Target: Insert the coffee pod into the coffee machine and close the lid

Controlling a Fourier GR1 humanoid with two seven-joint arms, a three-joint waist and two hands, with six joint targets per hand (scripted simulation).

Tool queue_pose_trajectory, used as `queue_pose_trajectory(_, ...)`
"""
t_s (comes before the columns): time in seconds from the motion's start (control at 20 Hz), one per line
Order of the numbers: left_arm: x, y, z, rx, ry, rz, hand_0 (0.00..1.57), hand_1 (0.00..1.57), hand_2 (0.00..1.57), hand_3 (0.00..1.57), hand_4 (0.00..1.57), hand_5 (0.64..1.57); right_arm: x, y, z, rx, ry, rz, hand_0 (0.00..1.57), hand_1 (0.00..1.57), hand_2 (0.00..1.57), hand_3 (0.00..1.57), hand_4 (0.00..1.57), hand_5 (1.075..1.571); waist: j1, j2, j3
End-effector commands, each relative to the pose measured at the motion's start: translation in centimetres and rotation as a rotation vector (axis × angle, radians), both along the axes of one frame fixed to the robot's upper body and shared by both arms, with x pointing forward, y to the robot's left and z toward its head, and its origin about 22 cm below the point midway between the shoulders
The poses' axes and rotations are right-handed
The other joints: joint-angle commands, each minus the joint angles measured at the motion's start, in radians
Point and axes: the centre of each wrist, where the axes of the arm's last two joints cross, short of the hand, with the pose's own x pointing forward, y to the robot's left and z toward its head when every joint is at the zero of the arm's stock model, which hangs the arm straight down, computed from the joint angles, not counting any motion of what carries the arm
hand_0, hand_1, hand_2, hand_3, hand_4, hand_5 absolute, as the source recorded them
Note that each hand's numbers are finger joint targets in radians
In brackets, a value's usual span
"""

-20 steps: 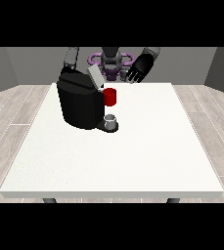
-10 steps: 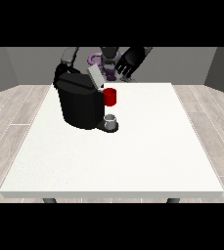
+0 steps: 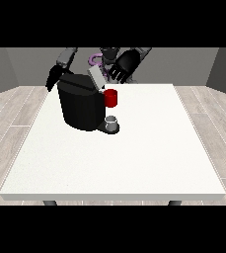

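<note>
Front view, robot small at top centre of the frame behind a large white desk (image 3: 134,158). Black coffee machine (image 3: 80,106) standing upper left of centre on the desk, its grey lid (image 3: 96,78) tilted up and open at the machine's top right. Red thing at the machine (image 3: 111,98) on its right side; below that, a grey thing (image 3: 112,122) sitting on the machine's base plate, possibly a cup, too small to tell for the pod. Hand at the view's right (image 3: 122,66) raised just right of the open lid, palm toward the machine, fingers (image 3: 115,75) slightly curled and apart, holding nothing visible. Hand at the view's left (image 3: 53,79) hanging behind the machine's upper left corner, mostly in view; cannot tell how its grasp stands.
</note>
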Motion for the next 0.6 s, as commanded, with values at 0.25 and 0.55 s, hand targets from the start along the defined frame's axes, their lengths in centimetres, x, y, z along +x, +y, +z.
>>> queue_pose_trajectory(0.25, 0.1, 0.0, 2.8, 0.016, -0.036, -0.004, 1.17, 1.17, 1.24, 1.22, 0.46, 1.571, 0.9, -0.2, 1.6, 0.008, -0.06, -0.004, 0.0, 0.0, 0.0, 0.0, 0.1, 1.571, -0.022, 0.076, 0.0001)
queue_pose_trajectory(0.55, 0.4, -1.6, 2.3, 0.01, -0.034, -0.038, 1.25, 1.25, 1.29, 1.22, 0.43, 1.571, 2.0, -0.4, 2.5, 0.001, -0.049, -0.053, 0.0, 0.0, 0.0, 0.0, 0.19, 1.571, 0.013, 0.099, 0.0001)
